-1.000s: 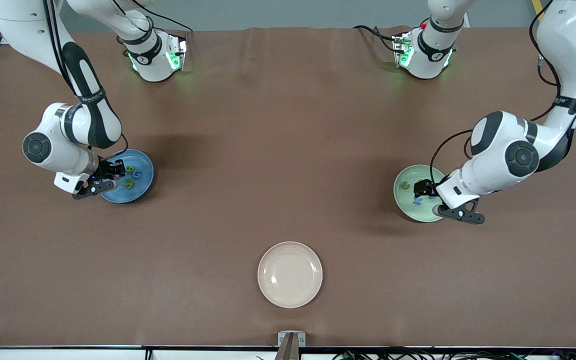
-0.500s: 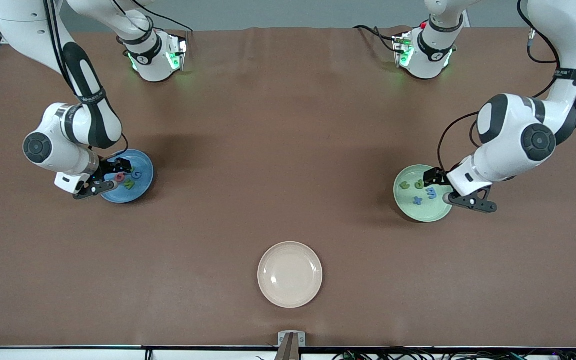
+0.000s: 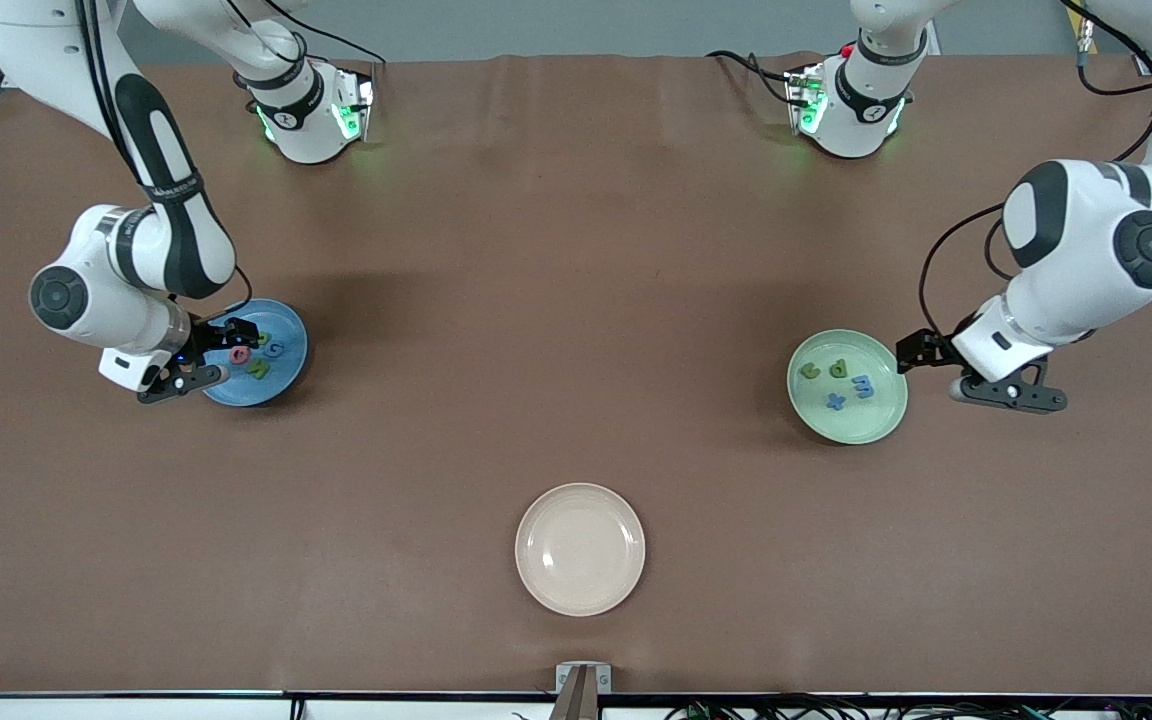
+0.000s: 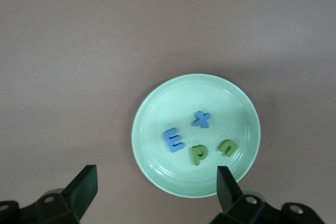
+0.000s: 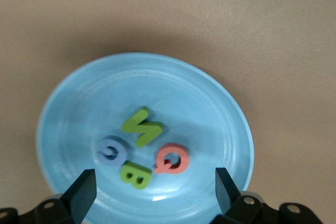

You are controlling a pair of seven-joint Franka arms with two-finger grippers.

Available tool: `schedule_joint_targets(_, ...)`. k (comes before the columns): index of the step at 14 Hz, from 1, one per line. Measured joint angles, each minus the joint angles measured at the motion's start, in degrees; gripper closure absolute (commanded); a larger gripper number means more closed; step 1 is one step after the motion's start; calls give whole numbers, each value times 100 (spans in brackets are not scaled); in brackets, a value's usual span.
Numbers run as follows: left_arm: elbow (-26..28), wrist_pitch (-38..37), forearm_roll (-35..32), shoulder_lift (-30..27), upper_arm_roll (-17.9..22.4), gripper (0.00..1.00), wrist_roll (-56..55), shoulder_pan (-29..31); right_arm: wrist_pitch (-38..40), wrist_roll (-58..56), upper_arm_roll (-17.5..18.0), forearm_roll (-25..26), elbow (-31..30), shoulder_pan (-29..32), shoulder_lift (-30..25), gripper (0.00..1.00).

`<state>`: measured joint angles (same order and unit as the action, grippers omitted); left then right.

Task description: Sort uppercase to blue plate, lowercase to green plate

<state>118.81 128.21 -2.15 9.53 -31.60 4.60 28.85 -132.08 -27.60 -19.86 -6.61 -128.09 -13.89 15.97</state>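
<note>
The blue plate [image 3: 286, 372] [image 5: 79, 103] holds the uppercase letters: green N [image 5: 142, 127], blue G [image 5: 111, 150], green B [image 5: 134, 174] and red-pink Q [image 3: 240, 354] [image 5: 171, 159]. My right gripper [image 3: 211, 353] [image 5: 153, 184] hangs open and empty over the plate's rim at the right arm's end. The green plate [image 3: 876, 420] [image 4: 157, 119] holds the lowercase letters: blue x [image 4: 201, 119], blue m [image 4: 174, 140], green p [image 4: 199, 154] and green n [image 4: 228, 147]. My left gripper [image 3: 964, 373] [image 4: 156, 182] is open and empty, over the table just beside that plate.
A cream plate [image 3: 580, 549] with nothing on it lies near the front edge, midway between the two arms. Both arm bases [image 3: 308, 110] [image 3: 848, 105] stand along the back edge.
The right gripper opened and the Q now lies on the blue plate. The left gripper moved off the green plate toward the left arm's end of the table.
</note>
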Motion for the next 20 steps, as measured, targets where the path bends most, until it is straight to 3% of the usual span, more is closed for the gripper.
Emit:
schedule_joint_targets(6, -652, -1286, 64, -832, 6, 0, 0, 137, 2235, 563, -21, 4, 1553, -22, -292, 0)
schedule_joint_targets(9, -823, -1476, 127, -1241, 18, 0, 0, 148, 3579, 1009, -21, 186, 2494, -24, -309, 0)
schedule_joint_targets(12, -1385, -1712, 144, -1257, 45, 0, 0, 199, 4756, 1667, -13, 532, 3304, -155, -426, 0)
schedule_joint_targets(16, -2345, -2217, 157, -975, 50, 0, 0, 246, 5021, 2394, -4, 640, 3559, -509, -842, 0)
schedule_joint_targets(20, -2666, -2329, 157, -890, 41, 0, 0, 236, 4879, 2448, -56, 468, 3557, -495, -926, 0)
